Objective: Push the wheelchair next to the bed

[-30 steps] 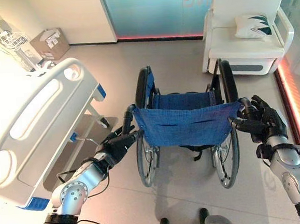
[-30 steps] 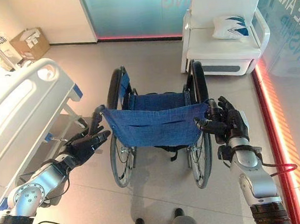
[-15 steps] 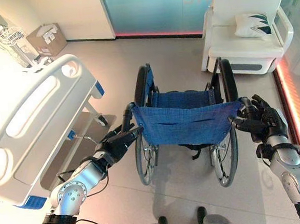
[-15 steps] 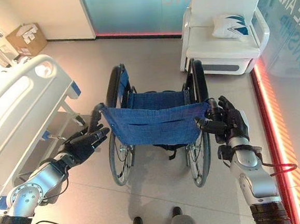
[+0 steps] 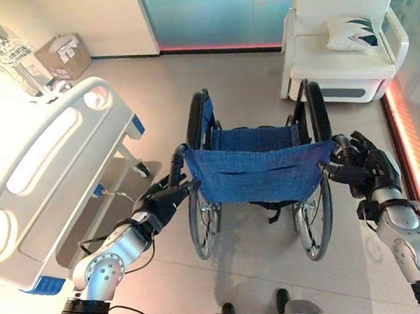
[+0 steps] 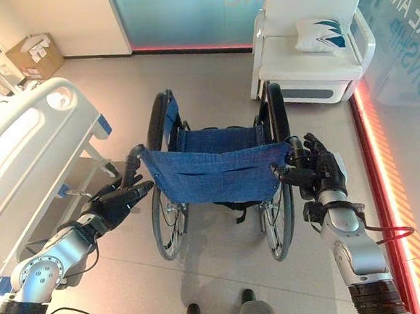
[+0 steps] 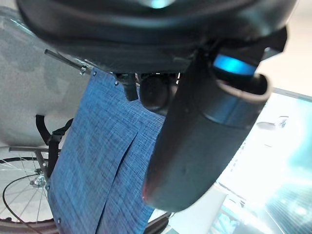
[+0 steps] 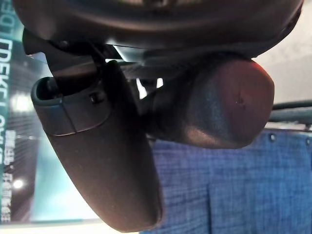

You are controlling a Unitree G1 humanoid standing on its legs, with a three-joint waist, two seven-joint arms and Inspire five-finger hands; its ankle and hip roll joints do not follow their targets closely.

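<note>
On the grey floor, just right of the bed, stands the wheelchair, its blue backrest facing the robot and its length running straight away from it. At the backrest's right corner, the right hand has its fingers open beside the push handle. At the left corner, the left hand lies with fingers stretched along the other handle, not clasped. Both hands sit level behind the chair; the bed lies to its left, so the push likely needs a leftward bias.
</note>
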